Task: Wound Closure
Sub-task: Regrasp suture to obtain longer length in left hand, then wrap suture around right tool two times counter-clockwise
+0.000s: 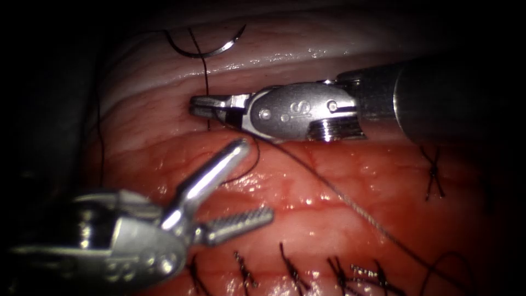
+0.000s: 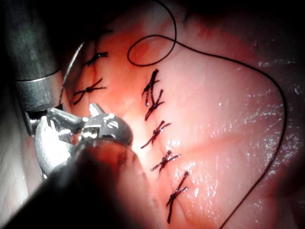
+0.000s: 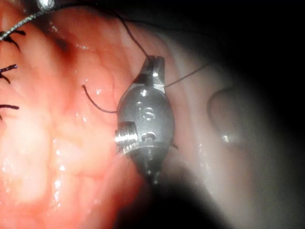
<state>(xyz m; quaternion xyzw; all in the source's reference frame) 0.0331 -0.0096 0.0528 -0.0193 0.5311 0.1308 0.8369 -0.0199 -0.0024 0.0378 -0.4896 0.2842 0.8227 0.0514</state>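
Observation:
The curved needle [image 1: 216, 53] lies free on the pale tissue at the far edge, held by neither tool and not in the tissue. Black thread [image 1: 205, 77] runs from it down to my right tool [image 1: 204, 107], whose jaws are shut on the thread; from there the thread trails off to the lower right. In the right wrist view the same shut jaws [image 3: 153, 67] have thread [image 3: 188, 76] leaving on both sides. My left tool [image 1: 255, 181] sits low on the left, below the right tool, jaws wide open and holding nothing. Its metal wrist [image 2: 83, 131] shows in the left wrist view.
Several knotted stitches [image 1: 290, 271] line the near edge of the red tissue [image 1: 339, 181], and another stitch [image 1: 434, 172] sits at the right. The row of stitches [image 2: 157, 133] and a long loop of thread [image 2: 281, 119] lie on the tissue. The right tool's shaft [image 1: 438, 93] crosses from the right.

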